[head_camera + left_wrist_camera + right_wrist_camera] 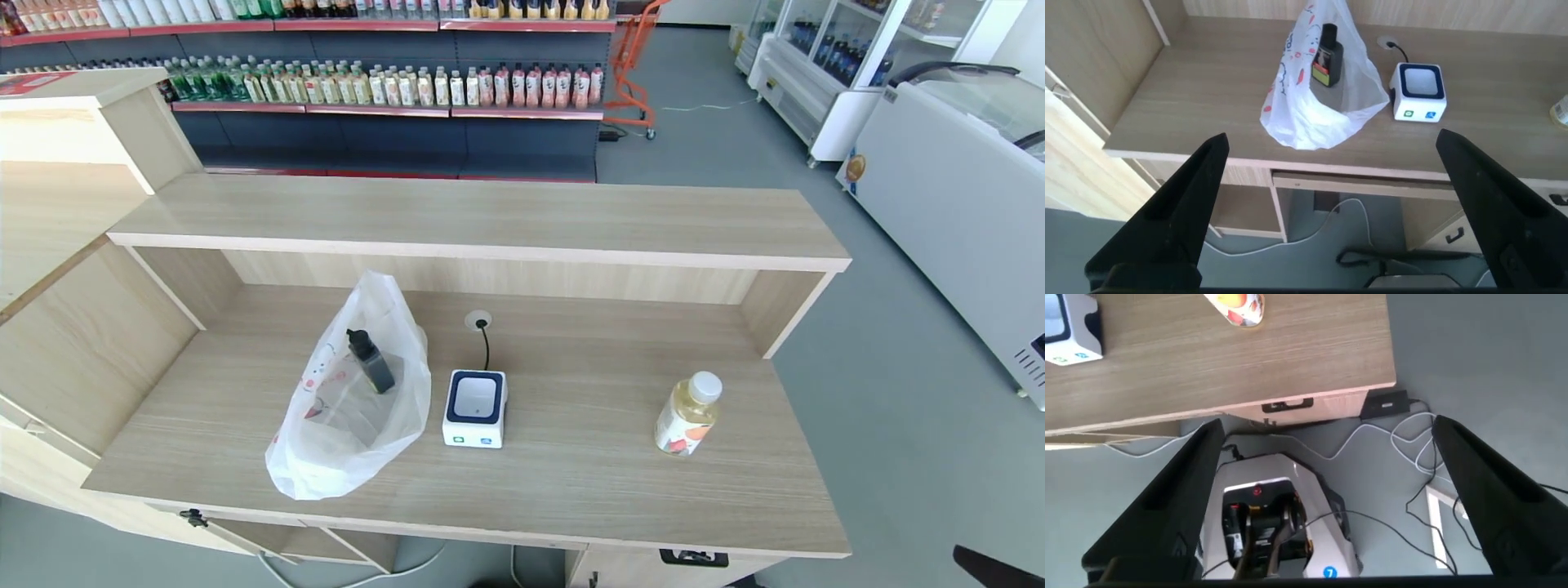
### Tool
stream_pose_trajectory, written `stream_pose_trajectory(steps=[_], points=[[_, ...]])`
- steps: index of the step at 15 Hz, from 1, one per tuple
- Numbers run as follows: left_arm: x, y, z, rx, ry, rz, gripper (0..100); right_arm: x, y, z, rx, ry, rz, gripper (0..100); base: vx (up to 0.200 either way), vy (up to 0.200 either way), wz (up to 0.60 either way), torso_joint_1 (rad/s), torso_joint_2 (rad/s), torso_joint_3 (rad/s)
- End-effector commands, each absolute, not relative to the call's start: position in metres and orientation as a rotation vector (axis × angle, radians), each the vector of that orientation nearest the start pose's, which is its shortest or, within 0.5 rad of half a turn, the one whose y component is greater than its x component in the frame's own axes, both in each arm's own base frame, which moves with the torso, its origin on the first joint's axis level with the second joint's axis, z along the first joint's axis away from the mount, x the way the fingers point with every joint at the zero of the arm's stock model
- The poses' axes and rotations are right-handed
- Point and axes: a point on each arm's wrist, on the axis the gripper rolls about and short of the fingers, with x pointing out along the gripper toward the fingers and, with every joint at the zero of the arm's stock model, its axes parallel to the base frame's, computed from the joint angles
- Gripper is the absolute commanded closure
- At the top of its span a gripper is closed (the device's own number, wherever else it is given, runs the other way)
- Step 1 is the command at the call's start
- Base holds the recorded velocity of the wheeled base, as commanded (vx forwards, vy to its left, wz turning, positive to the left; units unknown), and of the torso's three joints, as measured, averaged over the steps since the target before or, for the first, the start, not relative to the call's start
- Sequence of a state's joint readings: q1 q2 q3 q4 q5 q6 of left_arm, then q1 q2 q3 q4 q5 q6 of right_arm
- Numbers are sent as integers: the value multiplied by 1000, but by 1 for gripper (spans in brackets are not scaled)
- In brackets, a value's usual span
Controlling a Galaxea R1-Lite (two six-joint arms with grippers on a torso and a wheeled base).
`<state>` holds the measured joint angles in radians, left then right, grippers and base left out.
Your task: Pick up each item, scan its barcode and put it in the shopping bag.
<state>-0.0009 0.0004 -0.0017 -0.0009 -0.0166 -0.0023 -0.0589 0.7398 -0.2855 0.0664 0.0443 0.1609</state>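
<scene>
Nearest, out in front of the counter (588, 482) and short of its front edge: left gripper (1332, 139), fingers (1184, 220) spread wide, holding nothing. Faces the left half of the worktop. On the other side, right gripper (1328, 423), fingers (1486, 498) likewise wide apart and empty. Hangs over the floor before the counter's right end.

On the worktop, left of middle and close to the front edge: white shopping bag (347, 433), slumped at the base, rising to a peak at the back. Holds a dark bottle (371, 363) with a black cap, upright and leaning a little.

Just beside the bag, on its right: small white scanner (474, 407) with a dark-framed window facing up. Sits square to the front edge, near the middle of the worktop.

Well apart from the scanner, far over on the right: clear bottle (688, 414) of yellowish drink with a white cap and a colourful label. Stands upright and alone, not yet in the bag.

Behind the scanner: black cable (485, 343), running back to a round hole in the wood.

Further back, a raised ledge (490, 216) across the counter's whole width.

Beyond the ledge, across the aisle: shelves (392, 86) lined with bottled drinks. To their right, an orange cart (633, 57). Along the right side, white freezers (955, 188).
</scene>
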Motion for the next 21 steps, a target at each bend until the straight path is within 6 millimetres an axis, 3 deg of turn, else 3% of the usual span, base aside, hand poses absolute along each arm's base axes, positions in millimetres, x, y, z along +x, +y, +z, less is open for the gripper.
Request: stream_pose_trajectory(steps=[1,8,12,16,21], points=[[-23,0,76,-3,-3,-17,0,91,-3,144,244,659,-19,0,0,0,0,0,0,0],[-23,0,76,-3,-3,-17,0,171,22,98,223,698,146,0,0,0,0,0,0,0],[-23,0,76,-3,-3,-17,0,203,31,70,184,693,182,0,0,0,0,0,0,0],[-23,0,76,-3,-3,-17,0,217,48,60,63,637,279,0,0,0,0,0,0,0],[-23,0,76,-3,-3,-17,0,222,51,59,26,603,303,0,0,0,0,0,0,0]])
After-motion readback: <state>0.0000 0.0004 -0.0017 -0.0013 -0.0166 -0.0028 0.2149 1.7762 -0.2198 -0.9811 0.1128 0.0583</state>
